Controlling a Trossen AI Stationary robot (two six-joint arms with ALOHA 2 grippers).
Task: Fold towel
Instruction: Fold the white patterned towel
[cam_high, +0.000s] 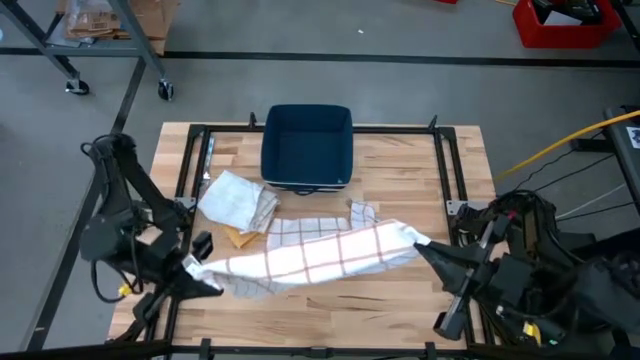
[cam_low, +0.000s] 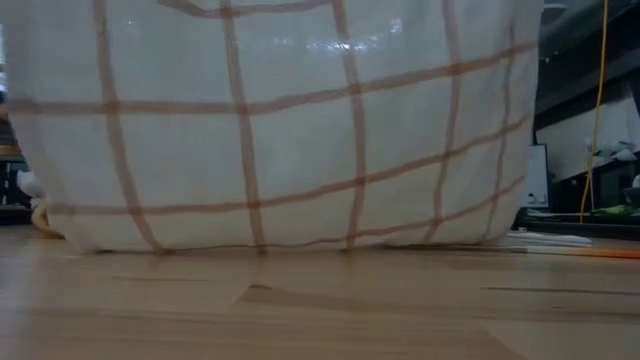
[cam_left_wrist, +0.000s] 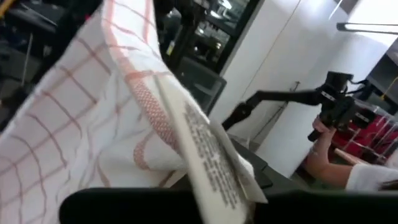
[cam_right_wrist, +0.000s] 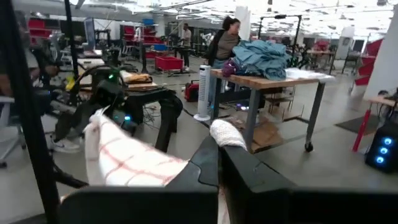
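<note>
A white towel (cam_high: 320, 255) with thin red-brown checks is held up over the table's near half between my two grippers. My left gripper (cam_high: 203, 273) is shut on its left end and my right gripper (cam_high: 423, 245) on its right end. In the low view the towel (cam_low: 280, 130) hangs like a curtain, and its lower edge (cam_low: 260, 246) reaches the wooden tabletop. A white care label (cam_left_wrist: 211, 155) shows on the towel in the left wrist view. The towel also shows in the right wrist view (cam_right_wrist: 124, 158). My left gripper holds the towel's left end (cam_high: 212, 268), coming in about level from the table's left side. The bunched cloth and its label (cam_left_wrist: 205, 146) hide the fingertips. The towel runs away from it, sagging a little. My right gripper pinches the towel's right end between its two fingers (cam_right_wrist: 211, 158), with a small tuft of cloth (cam_right_wrist: 227, 134) sticking out past them. The fingers come level from the table's right side. The cloth hangs below and away toward the other arm.
A dark blue bin (cam_high: 306, 148) stands at the far middle of the table. A folded pale towel (cam_high: 238, 200) on a yellow cloth (cam_high: 240, 237) lies left of centre, just behind the held towel. A black frame (cam_high: 440, 150) borders the work area. People stand in the room beyond.
</note>
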